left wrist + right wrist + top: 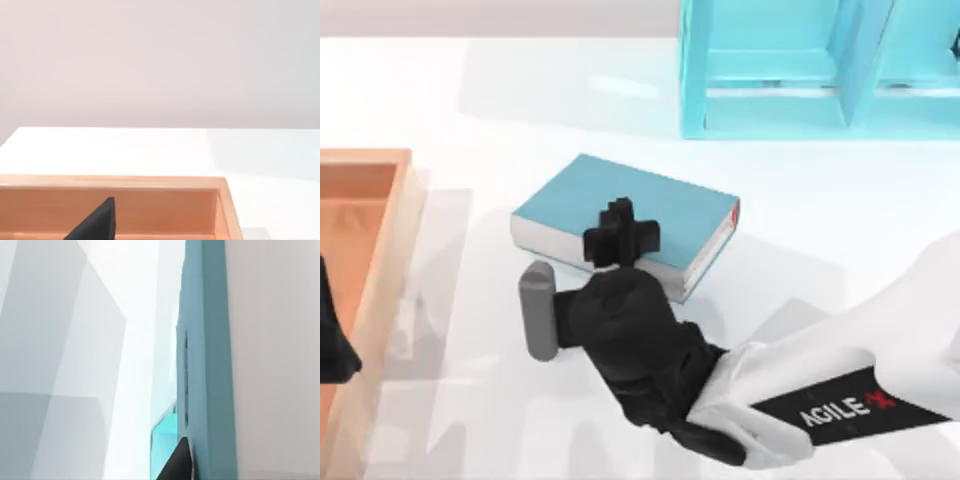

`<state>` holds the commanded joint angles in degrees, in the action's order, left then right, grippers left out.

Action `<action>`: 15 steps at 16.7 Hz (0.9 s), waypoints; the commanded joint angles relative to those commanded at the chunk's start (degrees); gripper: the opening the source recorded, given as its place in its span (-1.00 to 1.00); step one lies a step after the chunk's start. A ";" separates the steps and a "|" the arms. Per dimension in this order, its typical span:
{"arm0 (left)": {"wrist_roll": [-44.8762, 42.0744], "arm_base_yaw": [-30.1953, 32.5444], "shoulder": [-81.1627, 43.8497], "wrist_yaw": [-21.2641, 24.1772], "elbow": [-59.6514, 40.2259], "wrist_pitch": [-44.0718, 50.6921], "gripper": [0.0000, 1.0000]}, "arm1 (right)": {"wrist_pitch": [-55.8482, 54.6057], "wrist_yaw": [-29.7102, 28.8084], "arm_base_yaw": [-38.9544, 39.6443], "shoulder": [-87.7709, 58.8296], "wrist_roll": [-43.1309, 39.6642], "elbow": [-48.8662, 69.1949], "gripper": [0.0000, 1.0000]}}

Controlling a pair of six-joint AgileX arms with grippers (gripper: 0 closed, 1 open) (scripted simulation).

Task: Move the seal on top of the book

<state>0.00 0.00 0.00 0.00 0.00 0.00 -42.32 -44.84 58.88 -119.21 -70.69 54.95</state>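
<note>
Frankly, I cannot tell where the seal is: my right gripper holds the near edge of the book and hides whatever lies under it, nor can I tell whether it is clamped. A small wooden stamp should be light, stiff and smooth, so I'd pinch its flat sides low. The book's cover looks broad, and the book is held up off the white table. The shelf unit stands well behind, and my left gripper is parked over the tray.
</note>
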 joint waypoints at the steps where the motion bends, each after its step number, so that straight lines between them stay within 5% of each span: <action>1: 0.00 0.00 0.00 0.00 0.00 0.00 1.00 | 0.00 0.00 0.00 0.00 0.00 0.00 -0.55; 11: 0.00 0.00 0.00 0.00 0.00 0.00 1.00 | 0.00 0.00 0.00 0.00 0.00 0.00 0.96; 15: 0.00 0.00 0.00 0.00 0.00 0.00 1.00 | 0.00 0.00 0.00 0.00 0.00 0.00 1.00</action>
<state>0.00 0.00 0.00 0.00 0.00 0.00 -42.32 -44.84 58.88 -119.21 -70.69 54.95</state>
